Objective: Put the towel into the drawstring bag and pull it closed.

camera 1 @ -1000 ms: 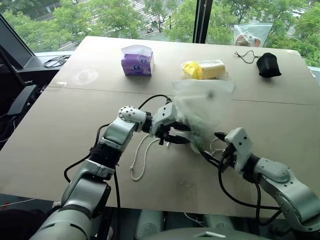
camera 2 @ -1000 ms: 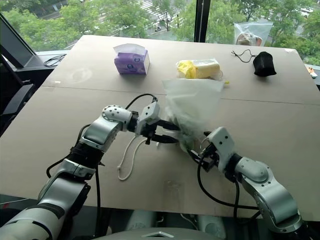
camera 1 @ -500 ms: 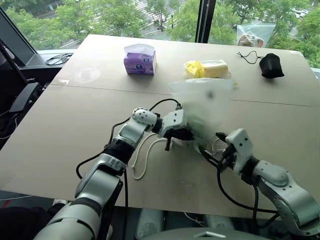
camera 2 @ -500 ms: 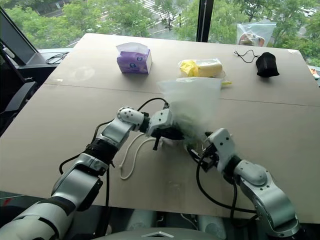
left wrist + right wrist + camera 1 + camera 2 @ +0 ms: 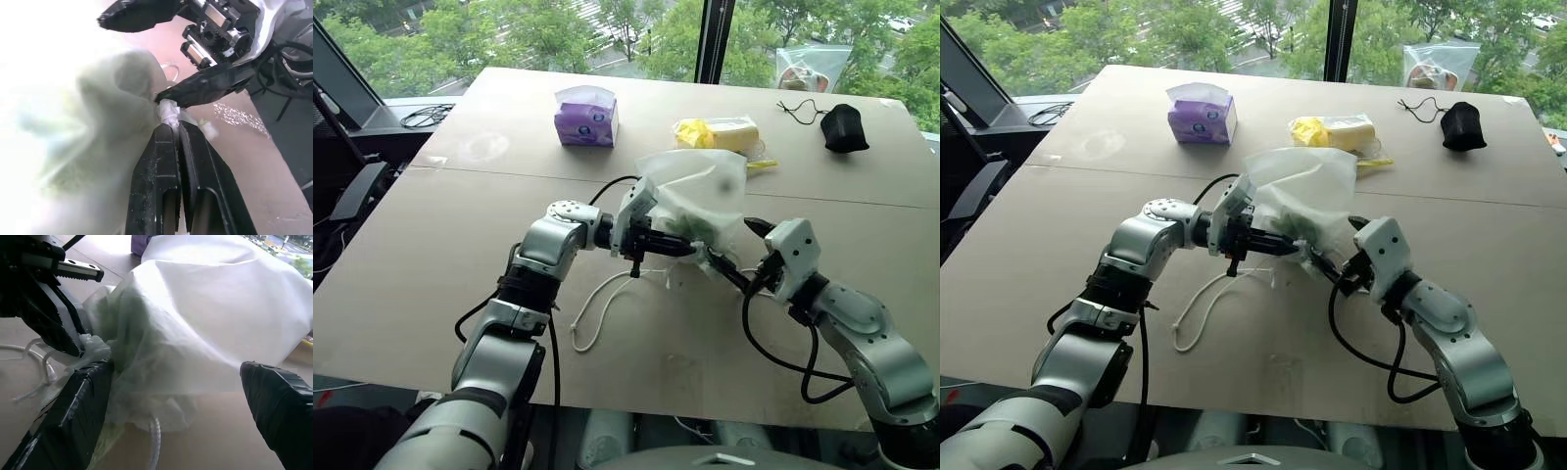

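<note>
The drawstring bag (image 5: 697, 192) is a milky translucent sack upright over the table's middle, held up at its gathered mouth (image 5: 168, 110). Inside it the pale green towel (image 5: 683, 227) shows through the plastic (image 5: 98, 127). My left gripper (image 5: 691, 251) reaches in from the left and is shut on the bunched mouth, fingers (image 5: 161, 161) pressed together. My right gripper (image 5: 732, 245) comes from the right, open wide; one finger (image 5: 73, 416) lies against the bag's mouth, the other (image 5: 283, 406) stands apart beside the bag. The white cord (image 5: 595, 315) trails in a loop on the table.
At the back of the table (image 5: 431, 255) are a purple tissue pack (image 5: 586, 115), a clear zip bag with yellow cloth (image 5: 715, 134), a black pouch (image 5: 843, 128) with cord and a clear bag (image 5: 808, 69) by the window. Black cables (image 5: 429, 118) lie far left.
My left gripper has shut on the bag's mouth. Both hands have risen a little, and the bag is still upright.
</note>
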Controlling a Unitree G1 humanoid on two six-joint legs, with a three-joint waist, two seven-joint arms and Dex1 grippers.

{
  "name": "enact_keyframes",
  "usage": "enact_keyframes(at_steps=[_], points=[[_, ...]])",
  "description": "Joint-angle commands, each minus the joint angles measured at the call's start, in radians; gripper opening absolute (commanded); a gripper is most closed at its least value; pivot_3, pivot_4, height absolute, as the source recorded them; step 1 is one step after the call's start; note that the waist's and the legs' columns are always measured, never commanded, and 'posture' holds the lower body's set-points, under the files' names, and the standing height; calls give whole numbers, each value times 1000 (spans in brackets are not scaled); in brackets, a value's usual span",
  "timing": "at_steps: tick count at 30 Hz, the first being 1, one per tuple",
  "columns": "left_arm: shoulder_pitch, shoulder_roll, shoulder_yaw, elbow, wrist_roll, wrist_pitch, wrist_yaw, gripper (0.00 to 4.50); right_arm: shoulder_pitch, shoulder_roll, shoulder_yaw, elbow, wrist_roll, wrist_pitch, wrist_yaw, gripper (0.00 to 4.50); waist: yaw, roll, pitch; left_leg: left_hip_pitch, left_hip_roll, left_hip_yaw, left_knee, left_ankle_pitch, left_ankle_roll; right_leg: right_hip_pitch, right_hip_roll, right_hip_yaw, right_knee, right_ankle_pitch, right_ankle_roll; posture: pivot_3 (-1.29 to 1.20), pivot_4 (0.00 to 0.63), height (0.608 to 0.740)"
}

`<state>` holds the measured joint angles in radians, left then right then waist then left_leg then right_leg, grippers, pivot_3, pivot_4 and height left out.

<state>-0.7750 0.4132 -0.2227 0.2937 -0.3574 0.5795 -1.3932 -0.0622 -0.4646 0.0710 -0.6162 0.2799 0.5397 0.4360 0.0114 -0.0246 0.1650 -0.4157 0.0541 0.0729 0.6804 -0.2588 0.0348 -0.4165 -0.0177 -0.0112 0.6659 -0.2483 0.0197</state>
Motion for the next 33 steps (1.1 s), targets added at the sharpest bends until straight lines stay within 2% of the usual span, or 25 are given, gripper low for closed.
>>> enact_keyframes(at_steps=[1, 18, 24, 33], points=[[-17, 4, 25, -60, -31, 10, 9, 59, -23, -20, -10, -14, 11, -12, 37, 4436, 0, 0, 0, 0, 0, 0, 0, 0, 0, 0, 0, 0, 0, 0, 0, 0, 150, 740], [-7, 19, 30, -89, -36, 16, 11, 59, -70, -28, 84, 55, -95, -53, 61, 4436, 0, 0, 0, 0, 0, 0, 0, 0, 0, 0, 0, 0, 0, 0, 0, 0, 150, 740], [4, 19, 25, -108, -47, 22, 6, 59, -161, 86, 56, 165, -127, -84, -31, 4436, -4, 0, 0, 0, 0, 1, 1, 0, 0, -1, 1, 0, 2, 0, 0, 0, 150, 740], [22, 49, 22, -141, -60, 32, -7, 59, -200, 181, 4, 252, -132, -100, -107, 4436, -1, 0, 0, 0, 0, 1, 2, 0, 0, -1, 0, 1, 4, 0, 0, 0, 150, 740]])
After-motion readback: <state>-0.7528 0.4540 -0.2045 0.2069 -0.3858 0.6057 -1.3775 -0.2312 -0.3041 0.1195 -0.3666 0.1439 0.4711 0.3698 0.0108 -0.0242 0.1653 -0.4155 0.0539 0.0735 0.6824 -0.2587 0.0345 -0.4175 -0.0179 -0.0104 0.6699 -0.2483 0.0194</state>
